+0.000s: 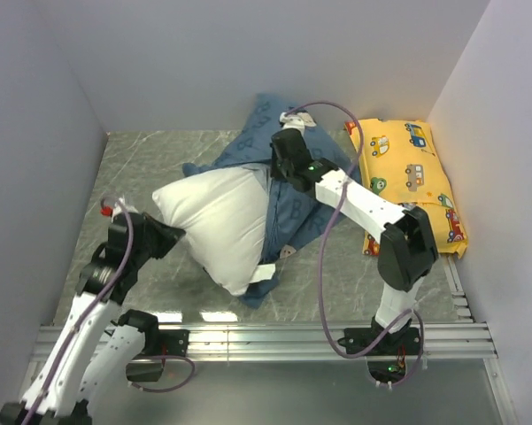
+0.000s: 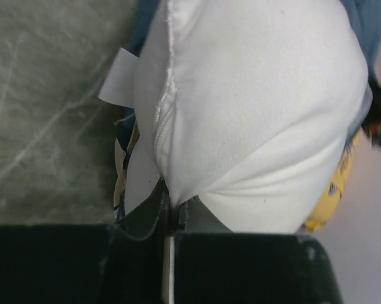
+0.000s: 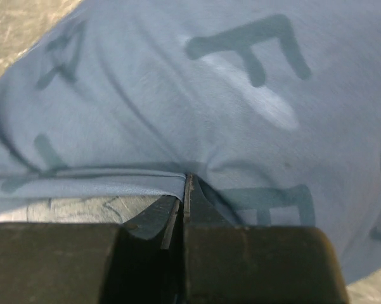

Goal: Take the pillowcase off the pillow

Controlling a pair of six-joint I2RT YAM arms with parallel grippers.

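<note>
Pillow [image 1: 214, 221]: mostly out, corner clenched in left gripper [image 2: 171, 206]. Pillowcase [image 1: 288, 221]: fold pinched by right gripper [image 3: 185, 190]. Step: extraction. Next, likely: release the left gripper and regrip.

1. A yellow cushion [image 1: 412, 181] printed with cartoon cars lies at the far right of the worktop [image 1: 146, 168], against the right wall [image 1: 505, 133].
2. The worktop is grey and marble-patterned.
3. An aluminium rail [image 1: 266, 338] runs along its near edge.
</note>
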